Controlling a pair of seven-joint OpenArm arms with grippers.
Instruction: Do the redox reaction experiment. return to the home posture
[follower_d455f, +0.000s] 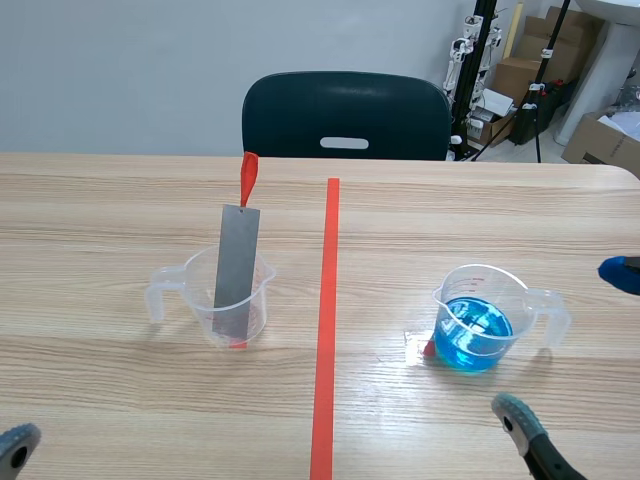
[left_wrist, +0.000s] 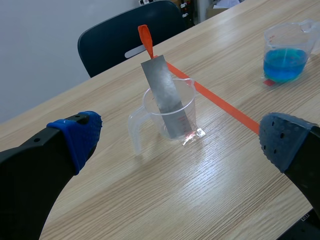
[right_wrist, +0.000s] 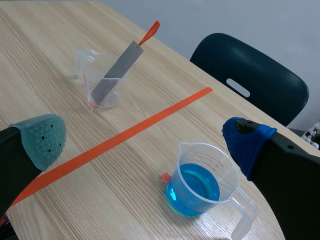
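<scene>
A grey metal strip with an orange-red tab leans inside a clear empty beaker left of the tape line. A second clear beaker holds blue liquid on the right side. My left gripper is open, low and near the table's front, with the strip's beaker ahead of it. My right gripper is open too, and the blue beaker sits between and ahead of its fingers, untouched. In the scene view only fingertips show: left pad, right pads.
An orange-red tape line runs down the table's middle. A dark chair stands behind the far edge. Cardboard boxes and stands are at the back right. A small red mark lies by the blue beaker's base.
</scene>
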